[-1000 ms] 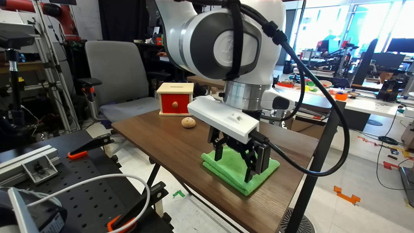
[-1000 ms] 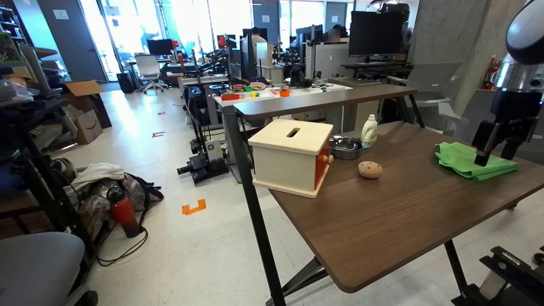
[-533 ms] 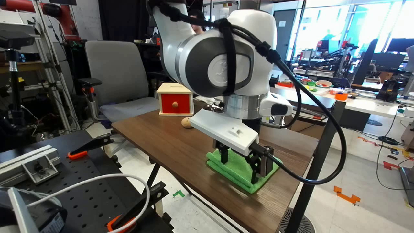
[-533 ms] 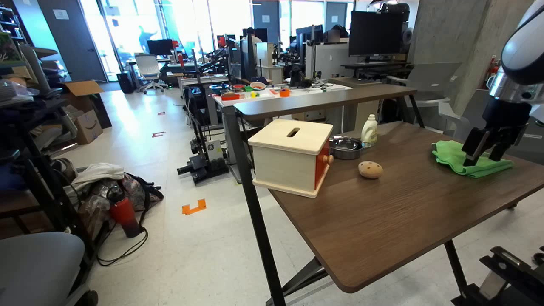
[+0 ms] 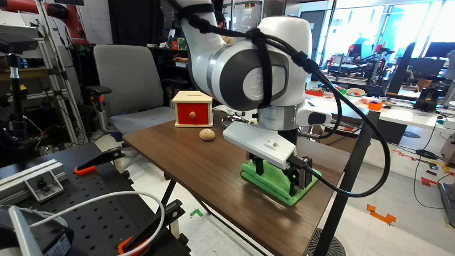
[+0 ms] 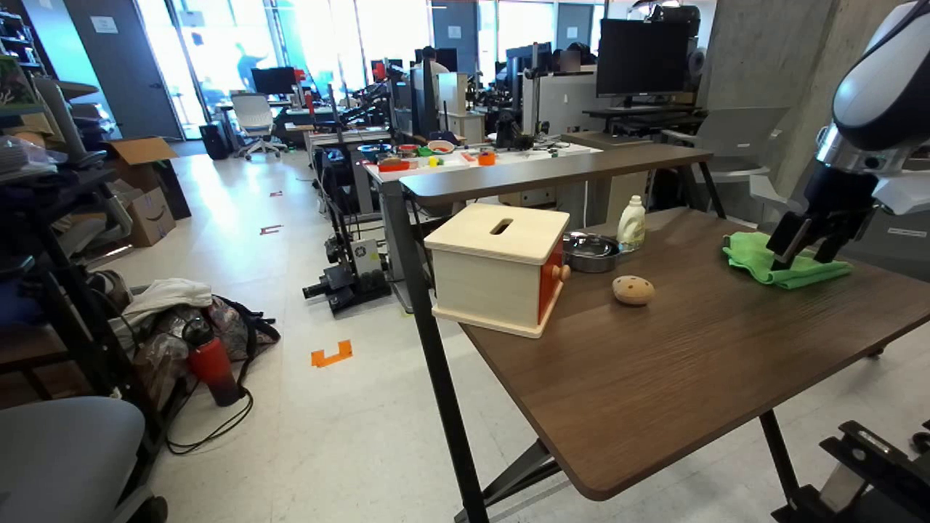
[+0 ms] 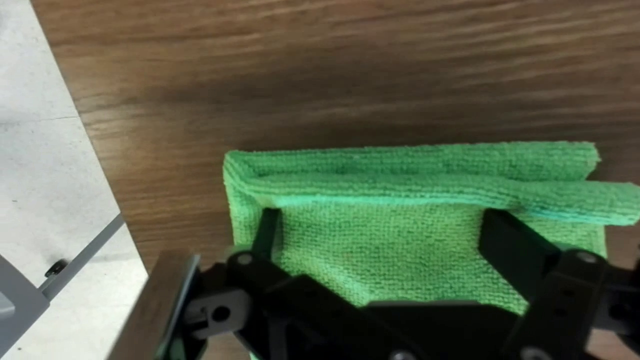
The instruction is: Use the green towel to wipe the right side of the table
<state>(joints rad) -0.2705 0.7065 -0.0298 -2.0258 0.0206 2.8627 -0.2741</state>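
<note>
As our Robotiq gripper (image 7: 383, 215), spread wide and clasping nothing, apparently presses the folded green towel (image 5: 275, 182) on the wood-grain table (image 5: 217, 167), we judge that insufficient downforce could leave the towel behind.

Both exterior views overlook the table (image 6: 705, 349) (the wrist view, closer, faces down)

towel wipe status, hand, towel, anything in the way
Hand open, fingertips down on green towel. Towel folded, lying on the table. Egg-shaped object and wooden box elsewhere on table, apart from towel, likely not in the way.
</note>
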